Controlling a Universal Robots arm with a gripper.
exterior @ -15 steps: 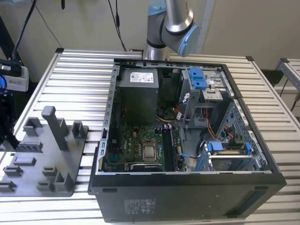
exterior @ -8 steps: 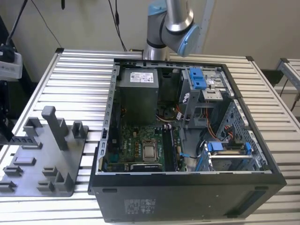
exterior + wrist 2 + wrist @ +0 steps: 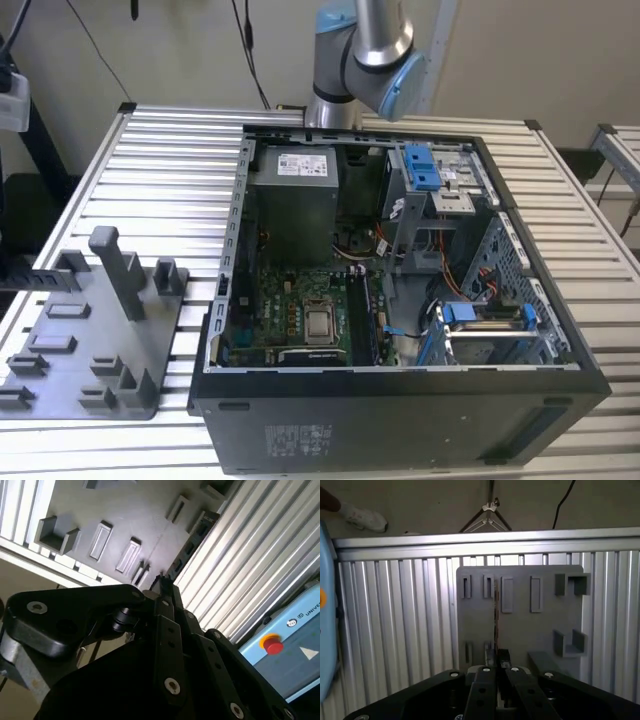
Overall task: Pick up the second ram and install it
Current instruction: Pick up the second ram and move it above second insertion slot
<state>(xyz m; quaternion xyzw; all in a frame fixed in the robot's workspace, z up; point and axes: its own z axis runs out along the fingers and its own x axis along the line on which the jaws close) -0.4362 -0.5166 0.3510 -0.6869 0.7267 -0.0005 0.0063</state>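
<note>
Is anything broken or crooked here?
Nothing stands out. The computer case lies open on the slatted table, the grey holder tray sits flat beside it, and nothing is spilled.

Looking into an open black computer case lying on a slatted metal table, showing a grey power supply at its far end in the exterior view, a green motherboard with a square processor socket, and blue drive latches. Spotting a grey slotted holder plate resting just beside the case on the exterior view's left, carrying an upright post. Catching a light-blue pendant with a red button, sitting next to the slats in the second wrist view.
</note>
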